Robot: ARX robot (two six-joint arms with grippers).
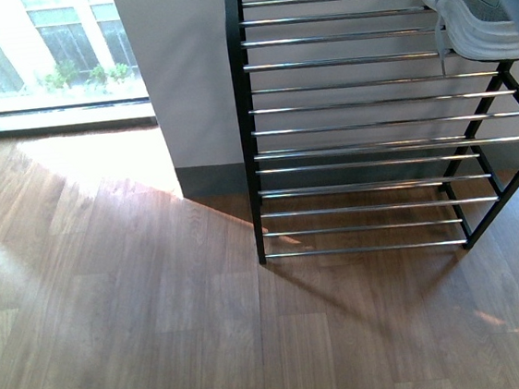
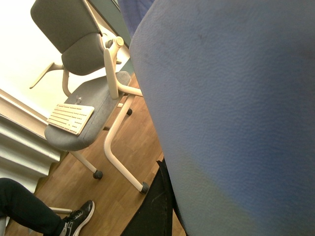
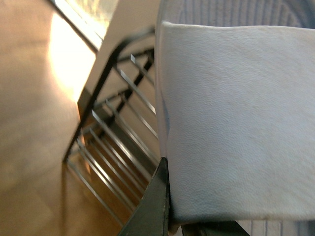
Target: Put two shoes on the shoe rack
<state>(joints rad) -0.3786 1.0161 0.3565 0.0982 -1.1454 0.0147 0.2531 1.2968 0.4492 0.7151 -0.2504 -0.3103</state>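
We see one grey sneaker [image 1: 467, 5] resting at the right end of the shoe rack [image 1: 364, 128], on an upper tier. In the left wrist view a pale blue sandal [image 2: 231, 113] fills the frame close to the left tool; the right wrist view shows a pale sandal [image 3: 236, 123] likewise. Both tools' jaws are shut. Risk: thin rods may let a sandal tip through, and blocked cameras hinder alignment.

No readable text/labels anywhere; keyboard [image 2: 70, 118] keys too small to read.
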